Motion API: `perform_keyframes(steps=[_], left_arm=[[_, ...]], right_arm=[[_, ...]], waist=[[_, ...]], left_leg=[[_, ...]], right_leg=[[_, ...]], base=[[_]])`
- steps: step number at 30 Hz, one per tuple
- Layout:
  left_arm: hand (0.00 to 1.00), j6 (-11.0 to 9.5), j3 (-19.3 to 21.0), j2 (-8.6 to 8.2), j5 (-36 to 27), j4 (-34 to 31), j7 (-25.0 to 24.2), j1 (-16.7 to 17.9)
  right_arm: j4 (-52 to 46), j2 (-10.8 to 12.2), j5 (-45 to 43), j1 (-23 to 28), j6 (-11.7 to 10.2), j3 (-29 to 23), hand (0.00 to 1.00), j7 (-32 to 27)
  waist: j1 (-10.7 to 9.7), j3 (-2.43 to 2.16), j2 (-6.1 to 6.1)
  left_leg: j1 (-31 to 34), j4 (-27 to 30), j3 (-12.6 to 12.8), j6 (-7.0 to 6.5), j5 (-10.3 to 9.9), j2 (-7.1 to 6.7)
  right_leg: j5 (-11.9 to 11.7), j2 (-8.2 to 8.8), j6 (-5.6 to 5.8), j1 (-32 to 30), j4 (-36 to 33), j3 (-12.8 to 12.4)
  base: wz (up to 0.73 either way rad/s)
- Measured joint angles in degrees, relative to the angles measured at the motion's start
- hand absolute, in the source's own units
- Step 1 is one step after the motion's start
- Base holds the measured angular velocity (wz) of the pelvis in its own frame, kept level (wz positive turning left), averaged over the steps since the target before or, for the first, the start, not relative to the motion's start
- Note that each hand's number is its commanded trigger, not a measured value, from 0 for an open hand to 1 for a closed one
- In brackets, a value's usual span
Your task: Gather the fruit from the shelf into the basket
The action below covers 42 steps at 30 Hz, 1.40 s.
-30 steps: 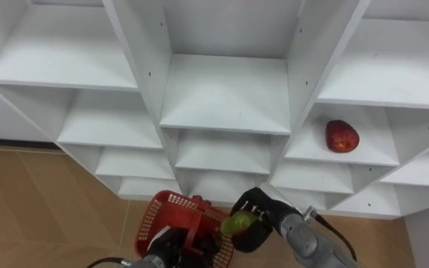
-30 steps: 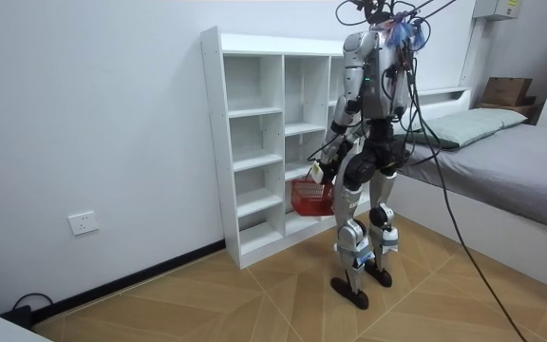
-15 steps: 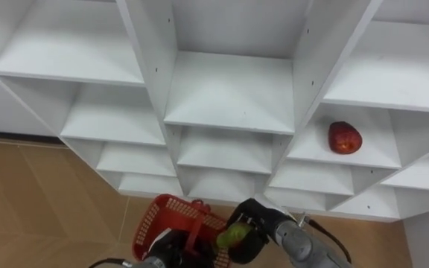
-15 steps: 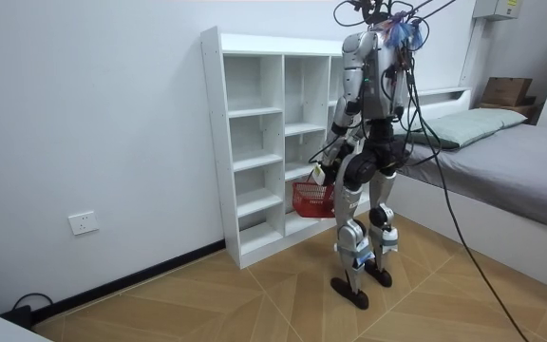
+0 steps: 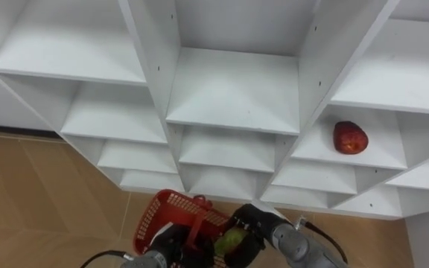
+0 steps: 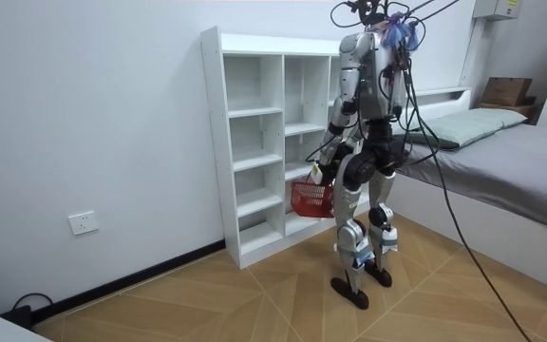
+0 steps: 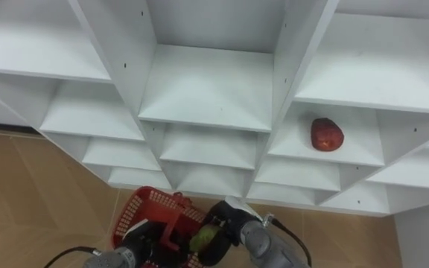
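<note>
Fingers-wise, got right hand [image 5: 258,232] wrapped round green fruit [image 5: 230,241], right at red basket [image 5: 155,214]'s right rim. Left hand [image 5: 171,244] clamped on that basket, just beside. Probably needs a nudge left, then letting go.

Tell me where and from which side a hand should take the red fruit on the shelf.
Probably round its middle, coming straight in through the compartment's open front: the red fruit lies alone on the shelf board, walled at both sides and behind. The right hand holds a green fruit.
</note>
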State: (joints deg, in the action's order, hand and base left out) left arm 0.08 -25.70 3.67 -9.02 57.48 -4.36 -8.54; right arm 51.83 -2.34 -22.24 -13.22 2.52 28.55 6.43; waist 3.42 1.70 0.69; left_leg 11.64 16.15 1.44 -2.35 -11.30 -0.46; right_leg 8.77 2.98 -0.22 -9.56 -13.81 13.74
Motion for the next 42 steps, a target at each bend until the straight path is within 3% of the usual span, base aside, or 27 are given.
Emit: perform_keyframes(steps=[7,8,9,10,30,42], left_arm=[[1.00,0.05,0.00,-0.12,0.05,0.00,-0.01,0.00],[1.00,0.05,0.00,-0.16,0.30,0.00,-0.01,0.01],[1.00,0.04,0.00,-0.19,0.64,0.00,-0.01,0.00],[1.00,0.04,0.02,-0.20,0.75,0.00,-0.01,0.00],[1.00,0.23,-0.27,-0.75,0.74,0.42,0.00,0.01],[1.00,0.28,-0.26,-0.90,0.72,0.66,0.00,-0.07]], right_arm=[[0.00,-0.03,-0.01,0.00,0.03,-0.04,1.00,0.17],[0.00,-0.03,-0.04,0.00,0.03,-0.03,0.68,0.17],[0.00,-0.03,-0.05,0.00,0.03,-0.03,0.22,0.18],[0.00,-0.03,-0.05,0.00,0.03,-0.01,0.00,0.18],[1.79,0.14,2.12,0.00,0.01,0.00,0.00,0.14],[1.91,0.13,2.14,0.00,0.01,0.00,0.00,0.74]], waist=[[0.01,-0.39,-0.64],[0.01,-0.46,-0.75],[0.01,-0.50,-0.81],[0.04,-0.55,-0.89],[0.05,-0.45,-0.98],[0.06,-0.12,-0.94]], left_leg=[[-0.11,-0.12,0.00,0.00,0.00,0.03],[-0.22,-0.23,0.01,-0.01,0.01,0.01],[-0.29,-0.31,0.02,-0.03,0.02,0.01],[-0.38,-0.42,0.10,-0.06,0.06,0.00],[-0.44,-0.68,0.21,-0.16,0.11,-0.11],[-0.33,-0.90,0.23,-0.16,0.11,-0.13]], right_leg=[[0.00,0.00,0.00,0.05,-0.05,0.17],[0.00,0.02,0.00,0.11,-0.05,0.22],[0.00,0.03,0.00,0.13,-0.05,0.24],[0.00,0.06,0.00,0.13,-0.05,0.25],[0.01,0.22,0.01,0.06,-0.05,0.24],[0.04,0.24,0.06,-0.14,-0.04,0.25]], base=[[0.00],[0.00],[0.00],[0.00],[0.00],[0.00]])
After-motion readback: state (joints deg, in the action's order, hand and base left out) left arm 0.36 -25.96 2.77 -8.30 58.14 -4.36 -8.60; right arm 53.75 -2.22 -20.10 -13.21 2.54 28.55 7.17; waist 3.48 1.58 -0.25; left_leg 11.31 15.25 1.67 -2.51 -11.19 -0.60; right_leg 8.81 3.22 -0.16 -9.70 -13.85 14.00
